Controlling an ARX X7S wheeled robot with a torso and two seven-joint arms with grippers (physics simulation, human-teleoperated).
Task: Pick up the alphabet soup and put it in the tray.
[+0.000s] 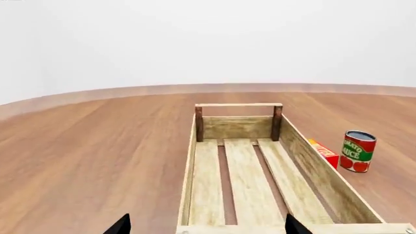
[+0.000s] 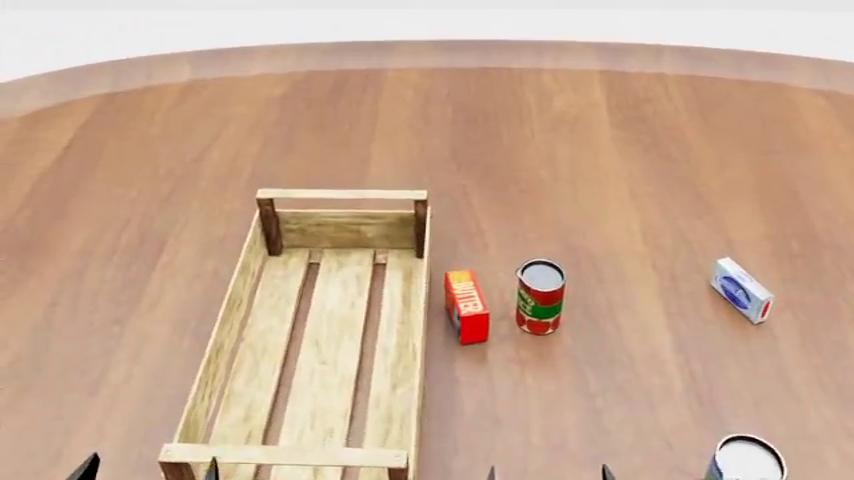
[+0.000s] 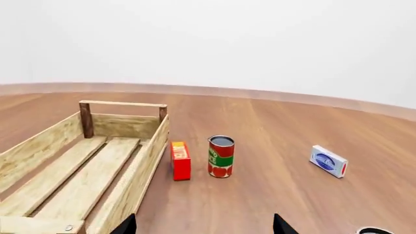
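The soup (image 2: 746,460) stands at the head view's bottom right edge, only its pale top and a sliver of blue showing, just right of the right claw (image 2: 547,473), whose dark fingertips stand apart, open and empty. The left claw (image 1: 202,225) is likewise spread, hovering at the near end of the tray (image 2: 227,300). A red box (image 2: 466,306) and a red can (image 2: 541,297) stand beside the tray's right wall; a white box (image 2: 742,290) lies further right. Bare wood floor (image 2: 601,150) stretches around.

Head view looks down from above; both low wrist views share the tray (image 2: 240,290).
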